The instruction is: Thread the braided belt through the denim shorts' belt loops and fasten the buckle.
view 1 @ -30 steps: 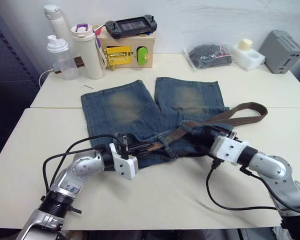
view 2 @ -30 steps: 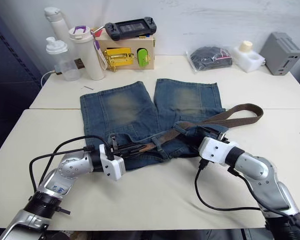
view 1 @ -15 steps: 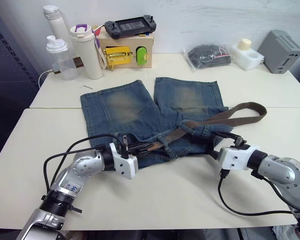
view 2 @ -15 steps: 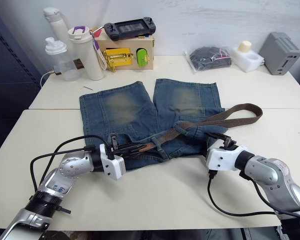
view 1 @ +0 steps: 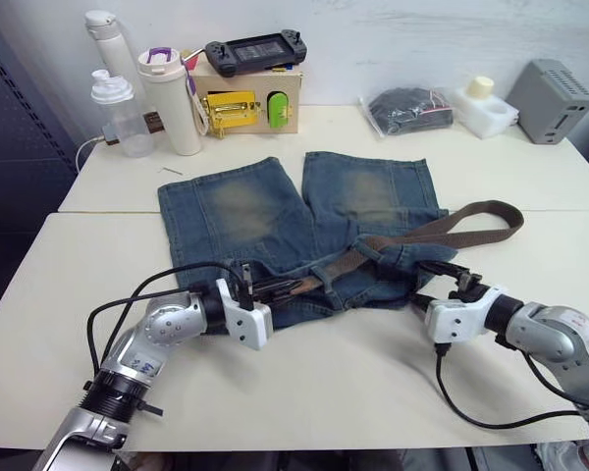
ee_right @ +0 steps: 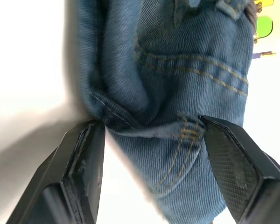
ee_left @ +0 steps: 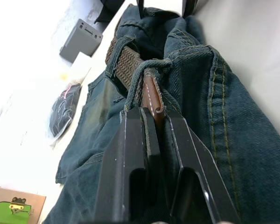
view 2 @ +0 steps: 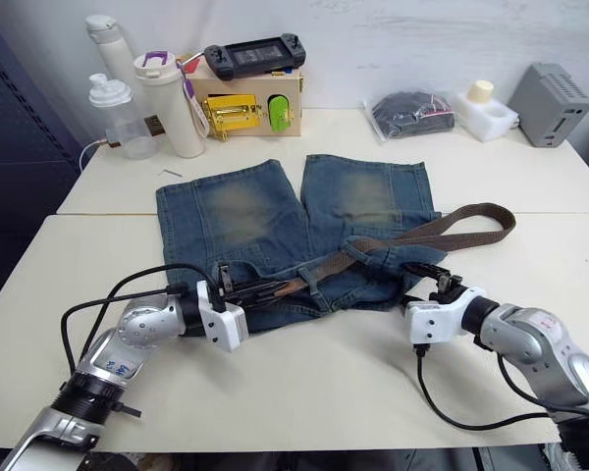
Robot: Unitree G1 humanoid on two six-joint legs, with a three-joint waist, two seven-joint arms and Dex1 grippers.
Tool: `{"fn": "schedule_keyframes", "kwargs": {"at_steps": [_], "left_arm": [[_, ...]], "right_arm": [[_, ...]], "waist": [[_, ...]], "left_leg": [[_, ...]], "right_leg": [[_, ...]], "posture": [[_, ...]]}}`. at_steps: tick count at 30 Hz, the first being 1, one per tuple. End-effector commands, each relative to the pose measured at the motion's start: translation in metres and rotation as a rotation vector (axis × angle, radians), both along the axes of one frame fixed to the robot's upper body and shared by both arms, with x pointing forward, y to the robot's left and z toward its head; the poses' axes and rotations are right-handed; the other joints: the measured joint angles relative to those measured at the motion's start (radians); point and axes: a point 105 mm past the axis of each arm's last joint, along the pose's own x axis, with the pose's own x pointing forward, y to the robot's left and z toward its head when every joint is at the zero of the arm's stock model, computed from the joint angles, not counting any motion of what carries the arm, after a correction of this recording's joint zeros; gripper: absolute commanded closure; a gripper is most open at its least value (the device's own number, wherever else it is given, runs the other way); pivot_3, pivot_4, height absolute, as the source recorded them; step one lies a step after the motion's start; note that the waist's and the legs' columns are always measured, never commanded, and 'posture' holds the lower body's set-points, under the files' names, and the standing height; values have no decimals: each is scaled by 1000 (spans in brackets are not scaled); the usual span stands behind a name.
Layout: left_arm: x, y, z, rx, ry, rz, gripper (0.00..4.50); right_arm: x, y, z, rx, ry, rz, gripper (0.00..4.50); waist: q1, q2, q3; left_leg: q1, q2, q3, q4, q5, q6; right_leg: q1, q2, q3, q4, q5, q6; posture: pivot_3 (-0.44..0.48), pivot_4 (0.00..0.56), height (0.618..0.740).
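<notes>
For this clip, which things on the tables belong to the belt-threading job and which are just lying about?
Job:
braided belt
denim shorts
belt loop, belt tip through it
left tool, shut on the belt tip
right tool, open at the waistband

Lying about:
handheld game console
wooden latch box
three bottles
bagged black bundle
grey box

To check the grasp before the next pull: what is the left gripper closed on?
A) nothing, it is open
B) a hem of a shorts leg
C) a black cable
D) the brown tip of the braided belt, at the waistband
D: in the left wrist view the left gripper pinches the brown tip of the braided belt where it leaves a belt loop of the denim shorts.
</notes>
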Motion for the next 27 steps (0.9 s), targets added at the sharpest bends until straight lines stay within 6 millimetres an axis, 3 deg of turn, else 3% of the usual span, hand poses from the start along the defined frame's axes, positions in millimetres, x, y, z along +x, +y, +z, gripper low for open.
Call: {"fn": "schedule_keyframes", "kwargs": {"at_steps": [1,6,10,15,22,27], "left_arm": [[0,-2,6,-18,-28,-5,4419],[0,-2,7,-18,-33,-1,4419],[0,-2,7,-16,-39,1,4419],[0,-2,6,13,-66,-9,4419],[-3,6,-3,73,-94,-16,4419],[-3,8,-5,81,-97,-19,4419]], "right_arm": [[6,-5,-14,-16,46,-54,2329],[12,-6,-13,56,73,-117,4435],[21,-13,0,153,32,-207,4447],[35,-58,20,292,-16,-477,4447],[21,-128,34,404,-52,-796,4447],[18,-158,47,492,-114,-954,4447]], "waist": [[-2,0,0],[-3,0,0],[-4,0,0],[2,0,0],[38,0,0],[44,0,0]], "left_leg": [[0,0,0,0,0,0],[0,0,0,0,0,0],[0,0,0,0,0,0],[-1,-1,1,0,0,0],[-2,-4,1,0,1,1],[-3,-4,3,0,1,2]], "right_leg": [[0,1,0,0,0,0],[0,1,2,1,0,0],[-1,1,7,1,0,0],[-2,2,10,1,0,0],[-5,3,11,2,0,0],[-4,2,13,2,0,0]], "posture": [[0,150,646],[0,150,646],[0,150,646],[0,150,646],[0,150,646],[0,150,646]]}}
